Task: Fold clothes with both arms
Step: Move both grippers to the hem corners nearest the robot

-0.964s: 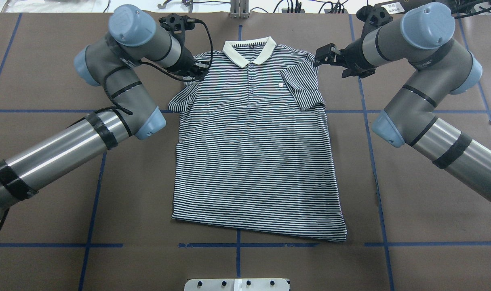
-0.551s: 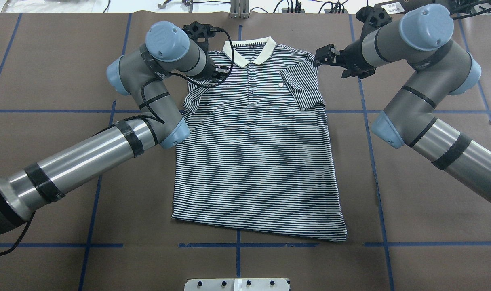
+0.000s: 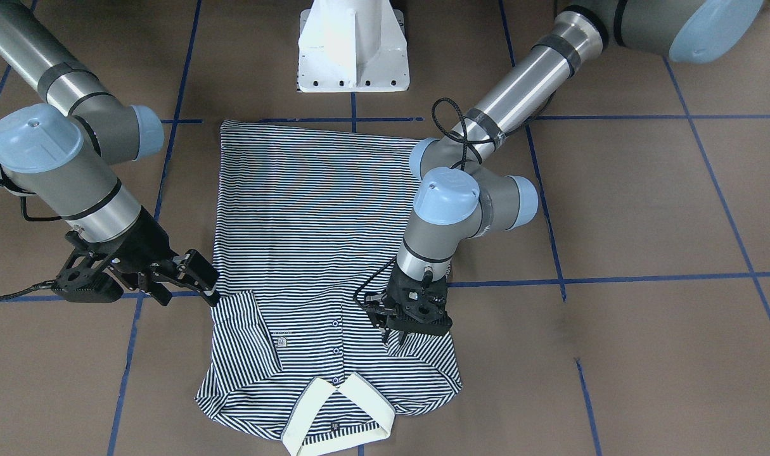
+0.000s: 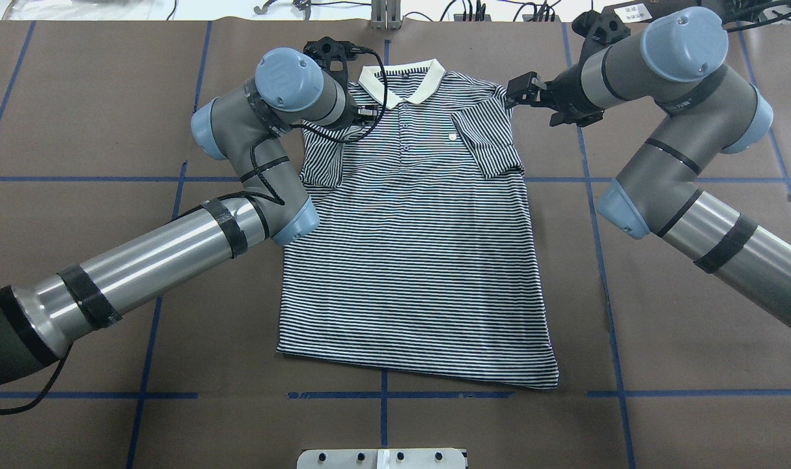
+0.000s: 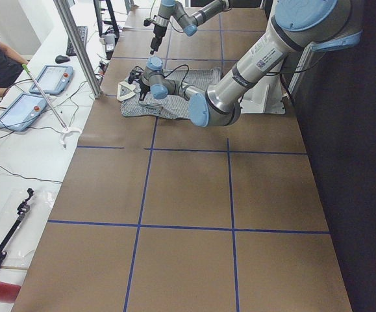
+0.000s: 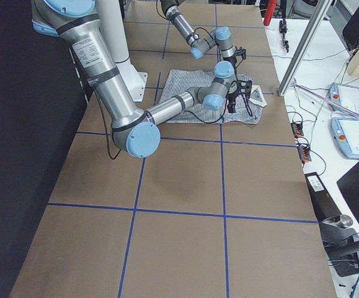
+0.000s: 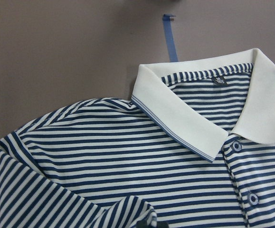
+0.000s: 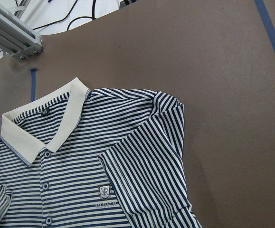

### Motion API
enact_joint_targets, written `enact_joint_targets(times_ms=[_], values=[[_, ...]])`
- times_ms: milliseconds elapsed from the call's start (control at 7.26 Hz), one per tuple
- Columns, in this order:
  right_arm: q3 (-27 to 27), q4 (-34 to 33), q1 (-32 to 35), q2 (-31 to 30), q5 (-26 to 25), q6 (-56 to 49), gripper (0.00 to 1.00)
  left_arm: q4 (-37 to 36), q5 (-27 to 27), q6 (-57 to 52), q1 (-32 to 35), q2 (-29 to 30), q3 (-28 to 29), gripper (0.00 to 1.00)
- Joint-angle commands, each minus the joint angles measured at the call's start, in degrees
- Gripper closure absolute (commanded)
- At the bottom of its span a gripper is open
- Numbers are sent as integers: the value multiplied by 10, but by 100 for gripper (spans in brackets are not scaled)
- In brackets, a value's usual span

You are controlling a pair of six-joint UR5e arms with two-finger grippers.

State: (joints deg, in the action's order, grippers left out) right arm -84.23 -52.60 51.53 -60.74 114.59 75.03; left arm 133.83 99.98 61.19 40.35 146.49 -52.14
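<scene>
The striped polo shirt (image 4: 408, 260) lies flat, front up, with its cream collar (image 4: 402, 81) at the far edge. The sleeve on my right side (image 4: 489, 143) lies folded in over the chest beside the logo. My left gripper (image 4: 367, 112) is opening and letting go of the other sleeve (image 4: 323, 159) just left of the collar, over the shoulder; it also shows in the front view (image 3: 398, 334). My right gripper (image 4: 513, 92) is open and empty, just off the shirt's right shoulder edge. The left wrist view shows the collar (image 7: 194, 118) and the gathered sleeve (image 7: 56, 199).
The table is brown paper with blue tape grid lines (image 4: 382, 395). The white pedestal base (image 3: 353, 44) stands at the near edge behind the hem. An aluminium post (image 4: 385, 13) and cables sit along the far edge. A bench with tablets (image 5: 38, 91) runs beyond it.
My left arm has swung right, pulling the left sleeve from its spread-out position in toward the collar and chest. The right arm and the rest of the shirt have not moved.
</scene>
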Motion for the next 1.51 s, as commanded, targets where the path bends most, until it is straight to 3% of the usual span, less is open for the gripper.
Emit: enact_joint_targets(times_ms=[0,138,275,413,551,688,964,1377], values=[[-28,-7,1,-3,2,9,0,-6,3,21,-3,-41,-108,38],[-84,-8,-15,-36,-5,81,0,-8,40,36,-3,-88,-181,38],[-164,-9,-52,-110,-8,133,0,-22,81,48,-3,-152,-270,35],[-232,-11,-118,-193,-63,164,0,-26,84,65,-4,-214,-364,32],[-286,-65,-188,-216,-149,224,0,-53,92,71,-5,-256,-428,32],[-325,-172,-259,-216,-215,258,0,-68,149,81,-5,-273,-445,31],[-352,-280,-395,-220,-353,340,6,-66,151,104,-7,-276,-436,27],[-359,-338,-436,-220,-386,397,18,-63,152,132,-9,-274,-436,23]])
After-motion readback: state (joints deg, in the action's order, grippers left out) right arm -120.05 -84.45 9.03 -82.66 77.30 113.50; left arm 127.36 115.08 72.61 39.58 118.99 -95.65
